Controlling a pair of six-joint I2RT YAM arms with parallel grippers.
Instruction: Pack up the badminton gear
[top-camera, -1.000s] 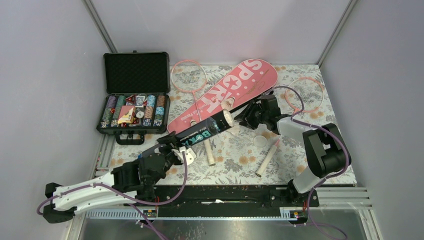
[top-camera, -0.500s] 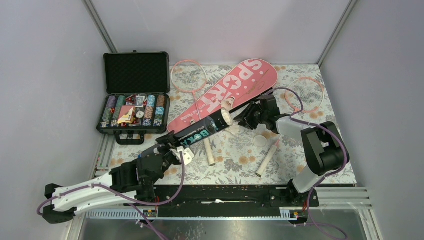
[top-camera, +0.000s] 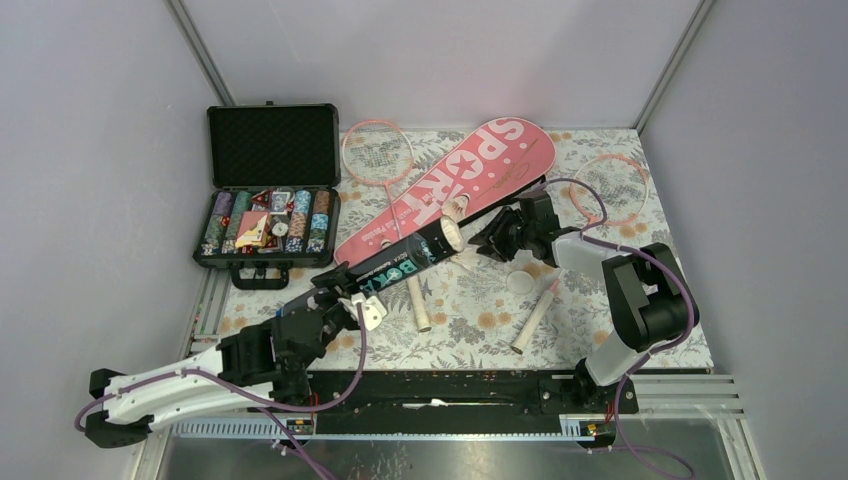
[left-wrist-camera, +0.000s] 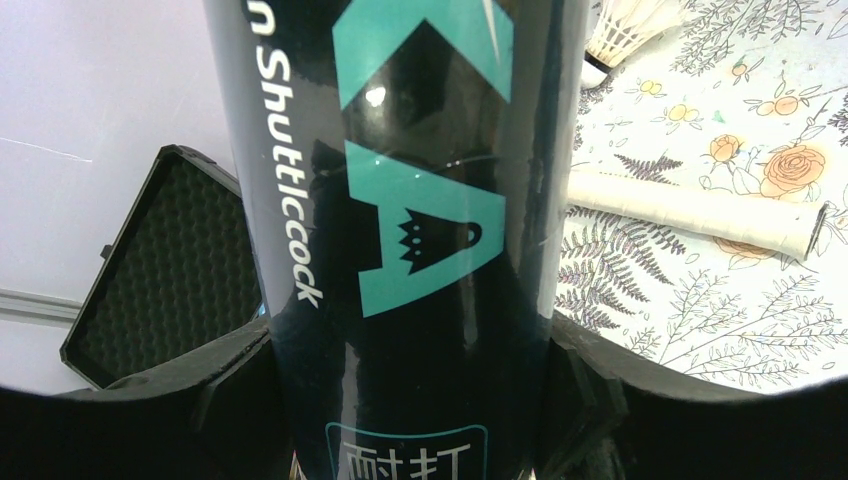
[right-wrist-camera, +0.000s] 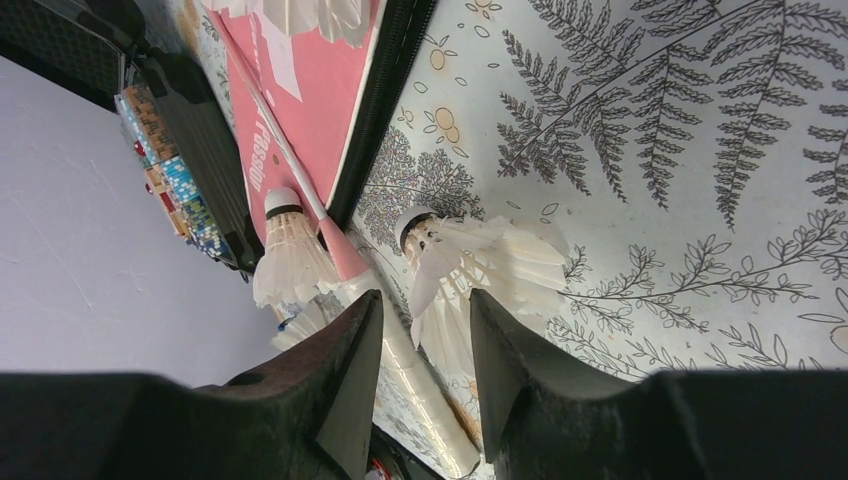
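My left gripper (top-camera: 345, 292) is shut on the lower end of the long black tube (top-camera: 405, 260) with teal lettering. The tube (left-wrist-camera: 400, 200) fills the left wrist view, and a black finger (left-wrist-camera: 225, 390) presses it on each side. Its open end points toward my right gripper (top-camera: 485, 243). In the right wrist view my right gripper (right-wrist-camera: 425, 297) stands open astride the feather skirt of a white shuttlecock (right-wrist-camera: 470, 262) lying on the floral cloth. Another shuttlecock (right-wrist-camera: 287, 262) lies by the pink "SPORT" bag (top-camera: 470, 170). A third shuttlecock (top-camera: 458, 208) rests on the bag.
One pink racket (top-camera: 377, 153) lies across the bag with its handle (top-camera: 418, 305) near the tube. The second racket (top-camera: 612, 188) is at the right, its handle (top-camera: 533, 318) toward the front. A white round cap (top-camera: 519, 282) lies between them. The open poker chip case (top-camera: 270, 190) stands at the left.
My right gripper's fingers have narrowed a little around the shuttlecock. The left arm has stayed almost still with the tube.
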